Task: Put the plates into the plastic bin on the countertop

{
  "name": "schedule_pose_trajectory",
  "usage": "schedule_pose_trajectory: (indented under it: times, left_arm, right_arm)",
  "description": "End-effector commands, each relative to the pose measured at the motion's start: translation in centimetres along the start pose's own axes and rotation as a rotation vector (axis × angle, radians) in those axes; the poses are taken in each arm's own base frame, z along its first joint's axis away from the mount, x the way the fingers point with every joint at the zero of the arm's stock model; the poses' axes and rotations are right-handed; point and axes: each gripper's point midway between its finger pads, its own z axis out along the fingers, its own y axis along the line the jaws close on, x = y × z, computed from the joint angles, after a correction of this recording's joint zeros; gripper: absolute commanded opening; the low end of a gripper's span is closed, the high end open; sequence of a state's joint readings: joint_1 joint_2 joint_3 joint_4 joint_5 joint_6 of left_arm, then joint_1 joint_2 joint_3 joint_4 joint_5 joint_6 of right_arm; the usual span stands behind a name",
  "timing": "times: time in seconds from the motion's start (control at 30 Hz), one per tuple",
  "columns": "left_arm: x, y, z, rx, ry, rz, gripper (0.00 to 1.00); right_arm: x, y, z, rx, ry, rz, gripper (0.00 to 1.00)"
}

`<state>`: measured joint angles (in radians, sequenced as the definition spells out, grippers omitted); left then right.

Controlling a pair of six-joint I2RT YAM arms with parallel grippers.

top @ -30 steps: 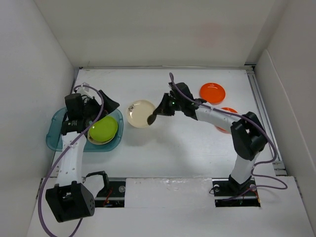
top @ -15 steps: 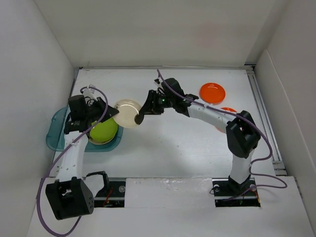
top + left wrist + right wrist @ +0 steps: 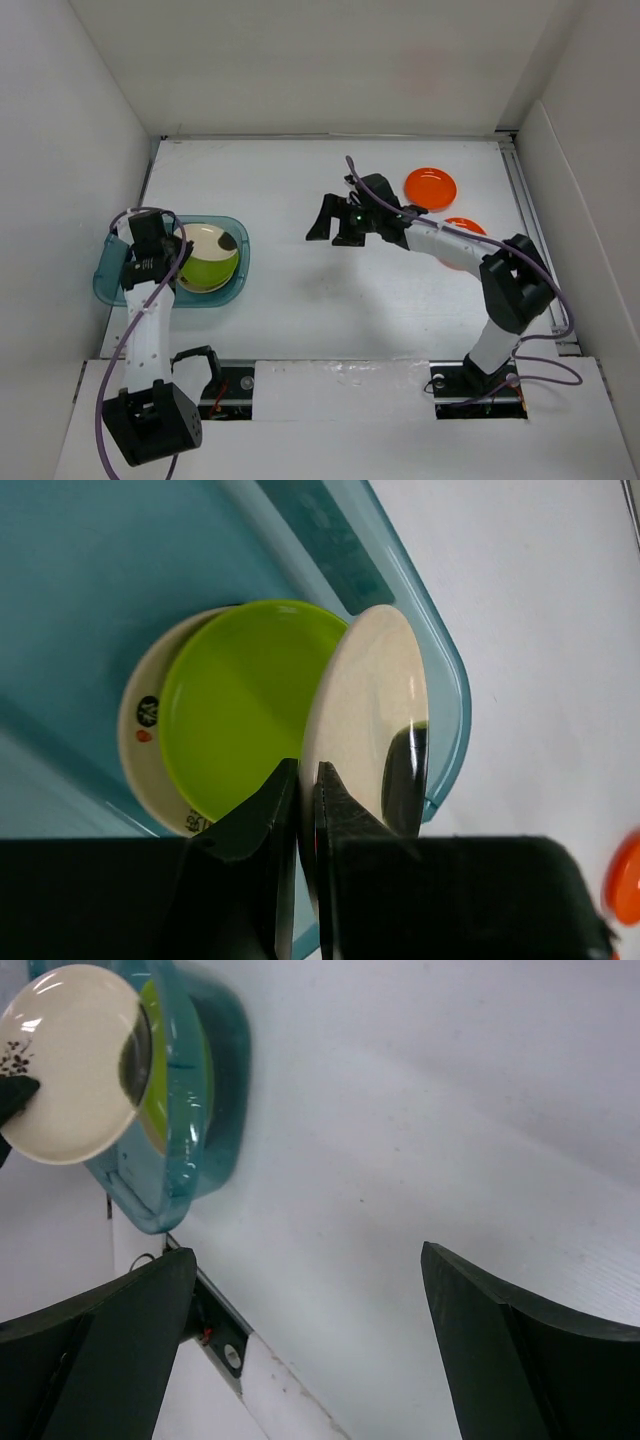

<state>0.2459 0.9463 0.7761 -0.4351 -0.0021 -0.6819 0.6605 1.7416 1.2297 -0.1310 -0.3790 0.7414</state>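
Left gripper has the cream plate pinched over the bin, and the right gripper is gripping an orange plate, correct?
Not quite. The left gripper does pinch the cream plate over the plastic bin, but the right gripper is open and empty, gripping no orange plate. The right wrist view shows it.

- Back panel [image 3: 330, 60]: plain matte white, upright, spans the far side.
- Left side panel [image 3: 60, 150]: same white, meets the back panel at the far left corner.
- Right side panel [image 3: 590, 180]: white, with a second sheet edge in front of it running down at a slant.
- Metal rail [image 3: 530, 220]: pale grey, runs along the foot of the right panel from the far corner toward the near edge.
- Glossy strip [image 3: 340, 378]: white, wrinkled and shiny, lies flat on the near ledge.
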Motion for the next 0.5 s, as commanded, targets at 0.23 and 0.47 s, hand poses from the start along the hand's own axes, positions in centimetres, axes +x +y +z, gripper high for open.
schedule_pose_trajectory:
  times: [0.23, 0.47]
  left_arm:
    - [-1.0, 2.7, 0.6, -0.142, -0.096, -0.096, 0.43]
    - [-0.6, 0.7, -0.2, -0.028, -0.06, -0.048, 0.92]
  right_arm:
    - [-1.9, 0.2, -4.8, -0.046, -0.103, -0.076, 1.0]
    - [-4.2, -3.0, -8.1, 0.001, -0.198, -0.033, 1.0]
